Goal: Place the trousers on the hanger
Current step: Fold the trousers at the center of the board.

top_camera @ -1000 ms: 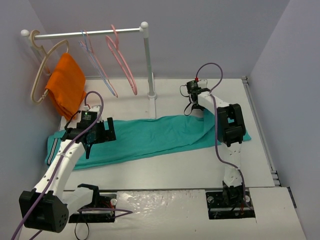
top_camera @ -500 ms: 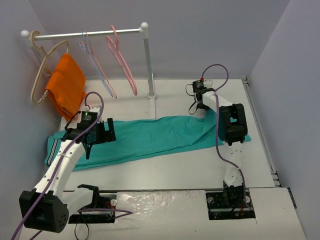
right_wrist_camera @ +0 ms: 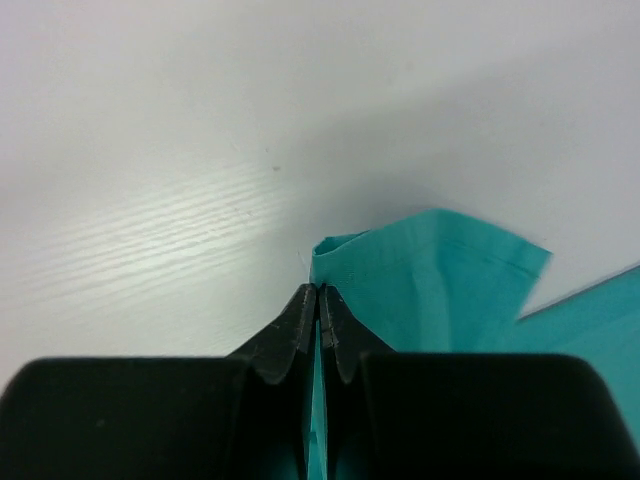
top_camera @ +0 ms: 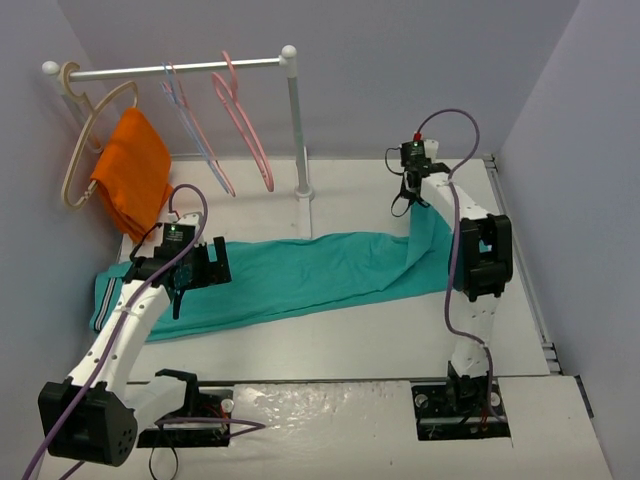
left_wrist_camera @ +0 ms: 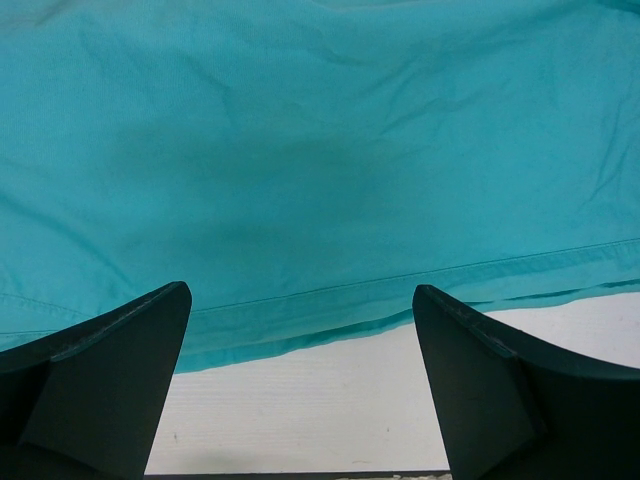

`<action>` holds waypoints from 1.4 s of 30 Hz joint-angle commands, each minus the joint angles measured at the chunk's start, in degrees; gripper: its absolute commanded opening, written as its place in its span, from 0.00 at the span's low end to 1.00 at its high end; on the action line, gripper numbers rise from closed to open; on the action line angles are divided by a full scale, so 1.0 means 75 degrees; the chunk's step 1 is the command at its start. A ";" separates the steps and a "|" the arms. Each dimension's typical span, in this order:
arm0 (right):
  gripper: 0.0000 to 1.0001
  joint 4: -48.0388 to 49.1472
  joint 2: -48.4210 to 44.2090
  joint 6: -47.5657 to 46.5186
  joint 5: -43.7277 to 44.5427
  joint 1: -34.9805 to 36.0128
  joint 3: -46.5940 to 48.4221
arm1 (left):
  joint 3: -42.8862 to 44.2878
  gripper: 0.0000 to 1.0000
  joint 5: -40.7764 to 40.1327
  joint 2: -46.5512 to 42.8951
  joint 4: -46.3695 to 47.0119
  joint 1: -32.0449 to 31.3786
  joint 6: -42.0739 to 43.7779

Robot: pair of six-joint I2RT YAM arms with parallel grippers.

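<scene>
The teal-green trousers [top_camera: 300,275] lie stretched across the table, waistband with its striped band at the left end. My right gripper [top_camera: 408,200] is shut on the leg end at the far right, and that end hangs lifted off the table. In the right wrist view a fold of the trousers [right_wrist_camera: 430,280] is pinched between the closed fingers [right_wrist_camera: 297,325]. My left gripper [top_camera: 178,292] hovers open over the waist end; its wrist view shows the trousers' hem [left_wrist_camera: 320,200] and bare table between the wide fingers [left_wrist_camera: 110,390]. The salmon-pink hanger [top_camera: 243,118] hangs on the rail.
A white rail [top_camera: 170,68] on a post [top_camera: 298,125] stands at the back left. It carries a thick beige hanger [top_camera: 85,140] with an orange cloth [top_camera: 132,170] and thin pale blue and pink hangers [top_camera: 195,130]. Walls close in on both sides.
My right gripper closed on the trouser leg end and moved up and to the back right, lifting that end. The left arm has stayed still.
</scene>
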 commanded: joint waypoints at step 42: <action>0.00 0.2230 -0.6782 0.1685 -0.1247 -0.4145 -0.6704 | 0.0213 0.92 -0.0354 -0.0368 -0.0027 0.0107 0.0012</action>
